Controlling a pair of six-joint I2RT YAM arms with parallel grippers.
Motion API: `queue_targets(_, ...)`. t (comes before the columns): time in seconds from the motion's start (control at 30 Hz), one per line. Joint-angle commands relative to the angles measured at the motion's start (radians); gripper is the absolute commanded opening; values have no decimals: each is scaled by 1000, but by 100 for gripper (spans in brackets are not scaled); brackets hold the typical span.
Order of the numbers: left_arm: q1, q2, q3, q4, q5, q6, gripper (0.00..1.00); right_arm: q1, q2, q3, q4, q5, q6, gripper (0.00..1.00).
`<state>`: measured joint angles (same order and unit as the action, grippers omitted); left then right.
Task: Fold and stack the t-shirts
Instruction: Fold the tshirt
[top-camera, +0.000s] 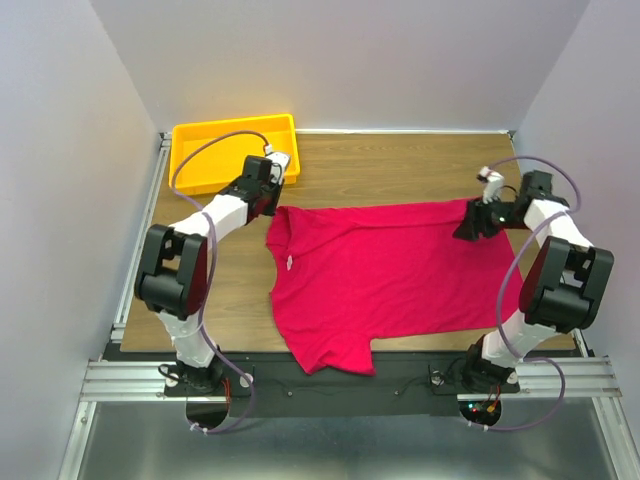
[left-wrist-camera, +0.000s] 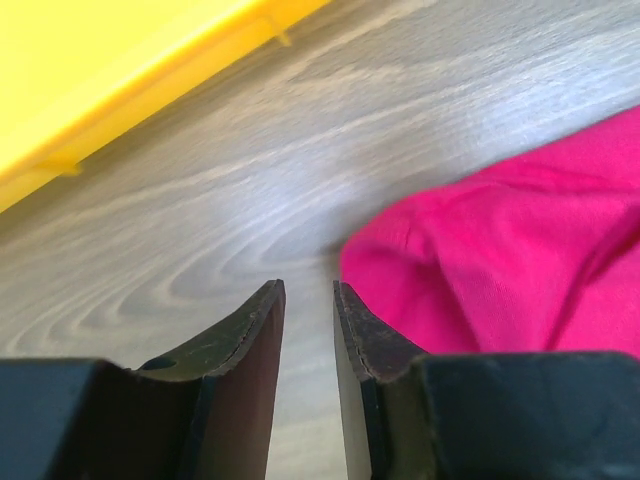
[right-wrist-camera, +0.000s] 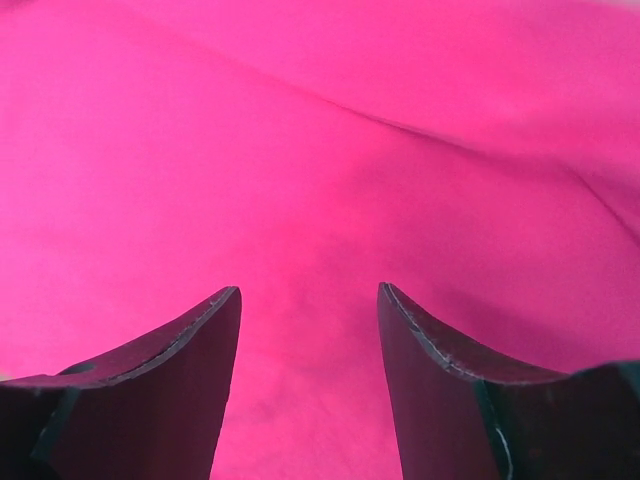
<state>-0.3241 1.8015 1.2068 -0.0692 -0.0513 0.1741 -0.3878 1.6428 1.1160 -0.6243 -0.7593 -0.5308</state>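
Observation:
One crimson-pink t-shirt (top-camera: 390, 280) lies spread flat on the wooden table (top-camera: 380, 165), with its collar and white neck label (top-camera: 290, 262) to the left. My left gripper (top-camera: 270, 207) is low at the shirt's far left sleeve. In the left wrist view the left gripper (left-wrist-camera: 308, 285) is open by a narrow gap with only bare wood between its fingers, and the shirt's edge (left-wrist-camera: 520, 250) lies just to their right. My right gripper (top-camera: 468, 228) is at the shirt's far right corner. It stands open (right-wrist-camera: 308, 290) just over the cloth (right-wrist-camera: 320, 150), holding nothing.
An empty yellow tray (top-camera: 225, 150) sits at the table's back left, close behind the left gripper, and its rim (left-wrist-camera: 100, 60) shows in the left wrist view. Grey walls close in the left, right and back. The shirt's near sleeve hangs over the table's front edge.

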Motion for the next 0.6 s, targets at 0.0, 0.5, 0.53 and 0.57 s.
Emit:
queue_targets(0.0,14,-154,-64,45,-12,-62,38,171,-23,102,-300,-161,-461,64)
queue_targets(0.5,118,-364,-280,117,244,-416,34,813,380,651,-292,-75,-845,77)
queue_targets(0.53,119,-370,-292,124,261,-426,34,823,423,671,-249,-58,-813,76)
queue_targets(0.57,119,-370,-297,134,266,-436,34,843,442,718,-235,-46,-802,76)
